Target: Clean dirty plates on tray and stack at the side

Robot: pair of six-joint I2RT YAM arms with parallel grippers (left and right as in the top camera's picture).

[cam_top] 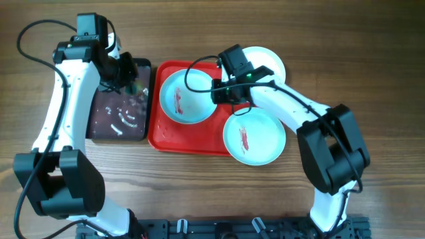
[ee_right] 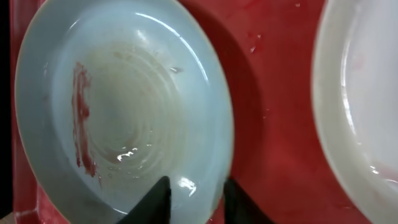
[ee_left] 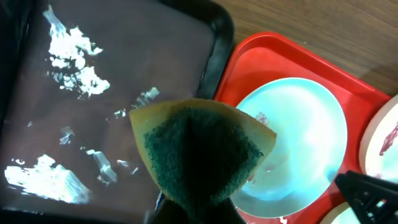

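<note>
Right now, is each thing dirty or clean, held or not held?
left mint plate: red smear, on the red tray.
right mint plate: red smear, overhanging the tray's edge.
white plate: red smear.
black tray: white streaks.
sponge: held by the left end effector.
right end effector: fingers astride the left mint plate's rim; grip unclear.

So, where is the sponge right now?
In the left wrist view, the sponge sits in the left gripper, above the right side of the black tray, close to the red tray and the mint-blue plate on it.
</note>
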